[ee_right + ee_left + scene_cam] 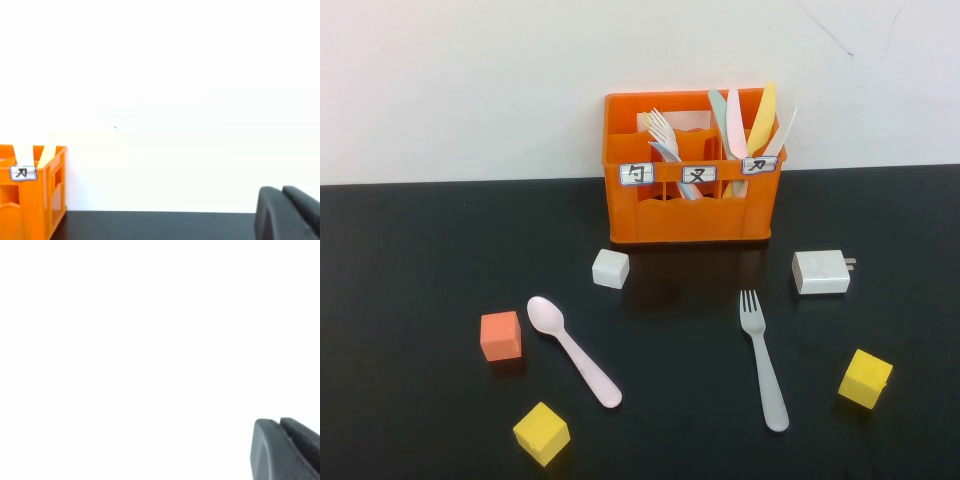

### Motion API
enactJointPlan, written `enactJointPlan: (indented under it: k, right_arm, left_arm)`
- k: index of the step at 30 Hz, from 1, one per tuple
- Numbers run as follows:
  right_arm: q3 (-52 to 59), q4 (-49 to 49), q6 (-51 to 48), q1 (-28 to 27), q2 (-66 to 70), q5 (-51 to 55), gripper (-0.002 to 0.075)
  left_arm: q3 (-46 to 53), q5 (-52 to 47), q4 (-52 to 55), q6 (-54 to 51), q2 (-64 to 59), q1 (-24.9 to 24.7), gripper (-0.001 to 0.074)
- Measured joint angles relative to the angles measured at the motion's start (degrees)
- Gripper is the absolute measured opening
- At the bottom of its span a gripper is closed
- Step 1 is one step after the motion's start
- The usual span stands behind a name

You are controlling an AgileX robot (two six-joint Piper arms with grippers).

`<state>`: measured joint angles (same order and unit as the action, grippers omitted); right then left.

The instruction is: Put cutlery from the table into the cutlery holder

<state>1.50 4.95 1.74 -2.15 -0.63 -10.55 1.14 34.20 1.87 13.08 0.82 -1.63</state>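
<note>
A pale pink spoon [572, 350] lies on the black table [420, 250], front left of centre, bowl towards the holder. A light grey fork [762, 360] lies front right of centre, tines towards the holder. The orange cutlery holder [692, 215] stands at the back centre with three white labels on its front. Its corner also shows in the right wrist view [30, 200]. Neither gripper shows in the high view. My left gripper [277, 421] shows only against a white background, its fingers together and empty. My right gripper [281, 189] is above the table, right of the holder, fingers together and empty.
Forks [663, 135] stand in the holder's middle compartment and pastel knives [760, 120] in its right one. A white cube [610, 268], an orange cube [501, 336], two yellow cubes [541, 433] [865, 378] and a white charger block [822, 271] lie around the cutlery.
</note>
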Motion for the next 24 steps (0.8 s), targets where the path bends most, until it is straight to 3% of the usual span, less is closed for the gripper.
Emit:
enactJointPlan:
  k: [6,13,24]
  right_arm:
    - [0.00,-0.25,0.00,0.00,0.00,-1.18,-0.0002]
    - [0.00,-0.35,0.14,0.00,0.00,-9.60,-0.0002]
    - [-12.82,-0.35,2.70,0.00,-0.02,6.38,-0.0002]
  left_arm:
    - [0.00,0.21,0.09,2.83,0.00,0.00,-0.0001]
    - [-0.65,-0.06,1.24,8.79,0.00,0.00,-0.0001]
    - [-20.55,-36.69,1.36,9.41,-5.53,0.00,-0.0001]
